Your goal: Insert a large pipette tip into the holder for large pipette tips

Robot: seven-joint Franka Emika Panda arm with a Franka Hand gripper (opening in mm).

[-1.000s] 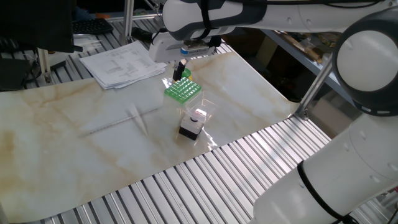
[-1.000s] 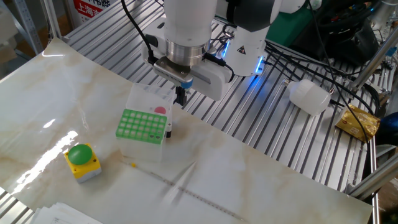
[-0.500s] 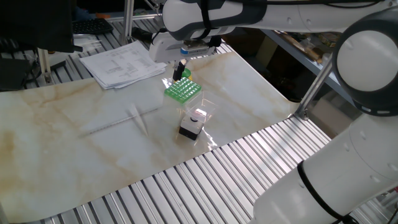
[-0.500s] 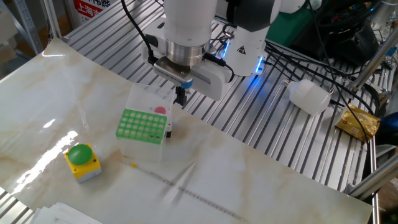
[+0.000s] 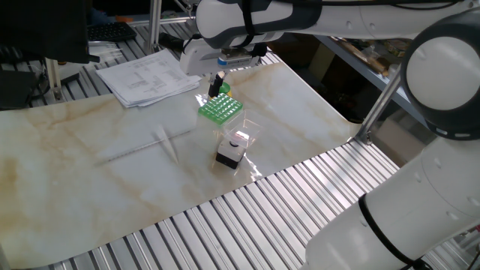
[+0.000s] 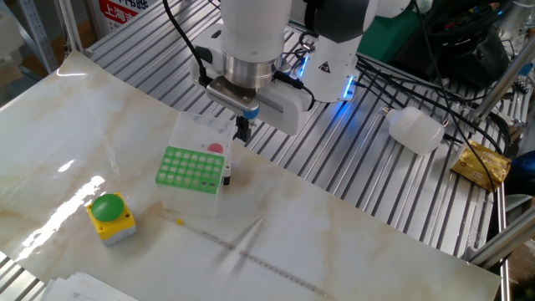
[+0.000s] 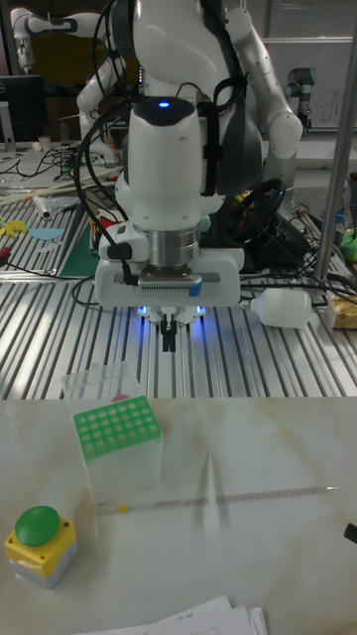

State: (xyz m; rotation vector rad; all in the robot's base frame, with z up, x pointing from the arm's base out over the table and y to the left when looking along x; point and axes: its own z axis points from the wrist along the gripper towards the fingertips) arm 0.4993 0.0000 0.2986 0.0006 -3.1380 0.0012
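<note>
The large pipette tip (image 7: 213, 492) lies flat on the marble tabletop, a whitish cone also visible as a pale streak in the fixed views (image 5: 168, 143) (image 6: 240, 247). The holder for large pipette tips (image 7: 117, 430) is the green gridded rack (image 5: 220, 109) (image 6: 192, 170), and I see nothing standing in its holes. My gripper (image 7: 171, 334) hangs above the table behind the rack (image 6: 242, 130) (image 5: 218, 81), well away from the tip. Its black fingers are pressed together with nothing between them.
A small black-and-white box in a clear case (image 5: 234, 147) stands next to the rack. A thin long rod (image 7: 238, 495) crosses the tip. A yellow box with a green button (image 6: 110, 217), papers (image 5: 146, 75) and a white bottle (image 6: 415, 130) sit around the edges.
</note>
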